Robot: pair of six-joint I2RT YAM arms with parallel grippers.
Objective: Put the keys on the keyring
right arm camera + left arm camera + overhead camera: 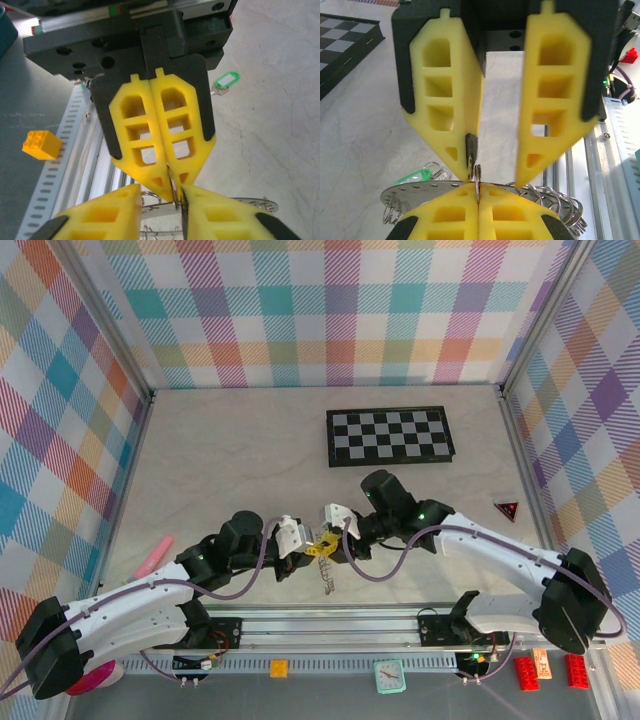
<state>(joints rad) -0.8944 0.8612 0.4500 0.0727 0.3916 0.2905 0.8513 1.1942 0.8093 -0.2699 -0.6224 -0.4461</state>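
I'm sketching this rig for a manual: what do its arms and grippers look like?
Left arm and right arm: white shells, black joints, looping purple cables. Left gripper and right gripper: yellow latticed wedge fingers in black holders.

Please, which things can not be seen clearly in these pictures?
Top external view: the keyring is too small to show its rings.
Left wrist view: the left gripper hides the keyring's middle; a green key is partly behind its plate.
Right wrist view: the bottom edge cuts off the keyring.
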